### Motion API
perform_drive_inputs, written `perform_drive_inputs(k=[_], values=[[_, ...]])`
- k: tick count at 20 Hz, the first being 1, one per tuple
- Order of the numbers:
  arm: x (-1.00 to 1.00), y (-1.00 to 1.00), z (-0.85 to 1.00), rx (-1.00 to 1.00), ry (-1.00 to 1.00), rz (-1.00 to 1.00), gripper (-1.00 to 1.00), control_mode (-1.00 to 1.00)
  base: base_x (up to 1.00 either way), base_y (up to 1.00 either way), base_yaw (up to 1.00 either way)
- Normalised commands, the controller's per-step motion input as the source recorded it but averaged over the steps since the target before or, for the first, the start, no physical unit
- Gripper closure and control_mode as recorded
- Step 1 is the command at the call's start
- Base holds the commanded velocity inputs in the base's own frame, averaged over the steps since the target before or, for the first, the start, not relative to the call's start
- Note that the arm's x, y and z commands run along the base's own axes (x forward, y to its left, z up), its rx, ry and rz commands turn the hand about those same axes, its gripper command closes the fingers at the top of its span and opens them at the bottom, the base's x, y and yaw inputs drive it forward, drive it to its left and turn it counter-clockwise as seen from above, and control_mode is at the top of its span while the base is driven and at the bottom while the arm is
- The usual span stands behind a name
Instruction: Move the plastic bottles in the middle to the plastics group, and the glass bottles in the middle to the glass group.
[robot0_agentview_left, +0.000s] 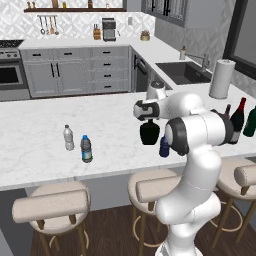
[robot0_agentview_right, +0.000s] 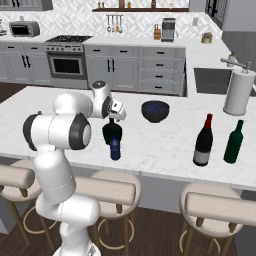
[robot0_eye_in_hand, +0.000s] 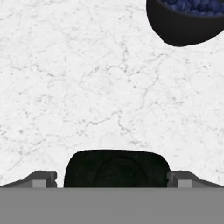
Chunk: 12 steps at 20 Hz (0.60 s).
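Hand view looks straight down on the black bottle (robot0_eye_in_hand: 116, 168), whose rounded top sits between the two fingertips (robot0_eye_in_hand: 43, 178) at the lower edge; the jaws stand spread wide to either side of it, and I cannot tell whether they touch it. Up right of it on the marble counter (robot0_eye_in_hand: 78, 78) lies the dark bowl (robot0_eye_in_hand: 183, 26).

From the left base view, the gripper (robot0_agentview_left: 148, 119) hangs over the black bottle (robot0_agentview_left: 149, 133) in the middle of the counter, with the blue bottle (robot0_agentview_left: 164, 147) just beside it toward the near edge. To the left, well apart, stand the clear bottle (robot0_agentview_left: 68, 138) and the blue-capped bottle (robot0_agentview_left: 86, 149), near each other.

From the right base view, the wine bottle (robot0_agentview_right: 203, 140) stands right of the middle, the green bottle (robot0_agentview_right: 234, 142) near it, and the paper-towel roll (robot0_agentview_right: 239, 91) behind them.
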Motion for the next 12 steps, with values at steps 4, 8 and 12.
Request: perform_drive_inputs(k=[4,8,12], values=[[0.04,0.0,-0.08,0.0,0.0,0.0,1.0,-1.0,0.0,0.0,0.0],[0.03,0.0,-0.09,0.0,0.0,0.0,1.0,-1.0,0.0,0.0,0.0],[0.02,0.0,-0.03,0.0,0.0,0.0,1.0,-1.0,0.0,0.0,0.0]])
